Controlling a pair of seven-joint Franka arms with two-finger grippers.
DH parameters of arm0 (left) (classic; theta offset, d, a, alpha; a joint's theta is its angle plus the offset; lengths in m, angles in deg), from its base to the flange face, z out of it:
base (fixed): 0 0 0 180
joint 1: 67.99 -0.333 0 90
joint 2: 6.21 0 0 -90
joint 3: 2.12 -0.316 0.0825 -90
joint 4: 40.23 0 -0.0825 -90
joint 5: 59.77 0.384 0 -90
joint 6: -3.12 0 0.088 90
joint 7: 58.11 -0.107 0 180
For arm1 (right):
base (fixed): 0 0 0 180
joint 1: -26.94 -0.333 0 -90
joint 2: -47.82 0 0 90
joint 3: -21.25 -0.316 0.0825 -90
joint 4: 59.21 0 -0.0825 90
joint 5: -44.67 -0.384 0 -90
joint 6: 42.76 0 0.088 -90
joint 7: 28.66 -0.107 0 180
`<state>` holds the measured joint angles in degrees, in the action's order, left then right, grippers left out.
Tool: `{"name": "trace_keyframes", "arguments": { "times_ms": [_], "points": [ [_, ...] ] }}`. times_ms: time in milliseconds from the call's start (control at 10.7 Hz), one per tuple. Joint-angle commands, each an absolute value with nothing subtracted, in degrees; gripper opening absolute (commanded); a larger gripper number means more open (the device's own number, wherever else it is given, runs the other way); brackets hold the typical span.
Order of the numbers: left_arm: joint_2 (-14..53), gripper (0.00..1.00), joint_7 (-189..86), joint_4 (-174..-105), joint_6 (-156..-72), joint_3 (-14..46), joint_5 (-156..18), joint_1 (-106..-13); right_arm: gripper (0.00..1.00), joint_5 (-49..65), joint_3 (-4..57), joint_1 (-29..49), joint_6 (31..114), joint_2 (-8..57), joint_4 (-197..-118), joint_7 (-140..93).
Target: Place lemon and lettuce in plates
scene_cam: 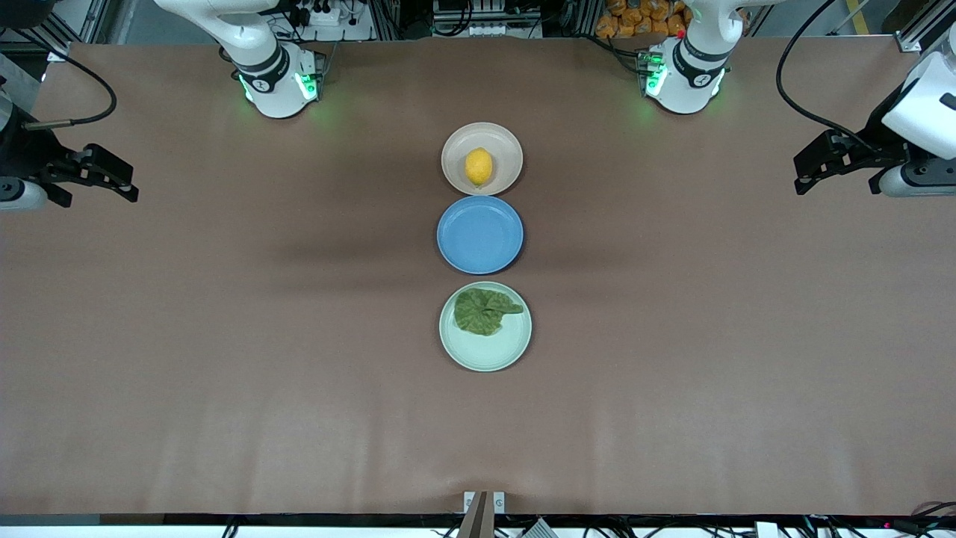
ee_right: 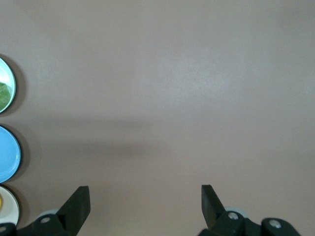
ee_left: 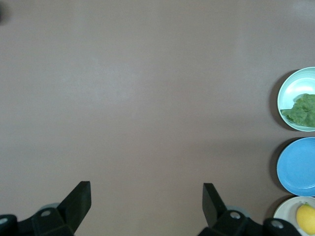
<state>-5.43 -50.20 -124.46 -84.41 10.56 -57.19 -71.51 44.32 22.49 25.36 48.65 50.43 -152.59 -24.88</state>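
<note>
Both wrist views crop the plates; lemon (scene_cam: 479,166) sits in beige plate (scene_cam: 508,142), lettuce (scene_cam: 484,311) in mint plate (scene_cam: 485,355); left gripper (scene_cam: 810,168) and right gripper (scene_cam: 104,179) wait, jaws spread

Table (scene_cam: 224,359) was one flat brown surface, covered edge to edge. Three plates sat directly on it in a straight touching-close row at mid-table. Landmark: blue plate (scene_cam: 480,235), centre of the row. Beige-pink plate (scene_cam: 482,158) sat just beside it, farther from the front camera, toward the arm bases. Mint green plate (scene_cam: 485,326) sat just beside it, nearer the front camera. Both arm bases stood on the table's edge farthest from the front camera, well apart from the blue plate, one toward each end.
</note>
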Motion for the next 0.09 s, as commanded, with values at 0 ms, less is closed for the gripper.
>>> {"name": "trace_keyframes", "arguments": {
  "times_ms": [0],
  "points": [
    [-6.56,1.00,-52.30,-124.87,-83.81,10.71,-58.72,-72.21,1.00,43.44,21.95,25.97,48.11,50.81,-151.05,-25.58]
  ]
}}
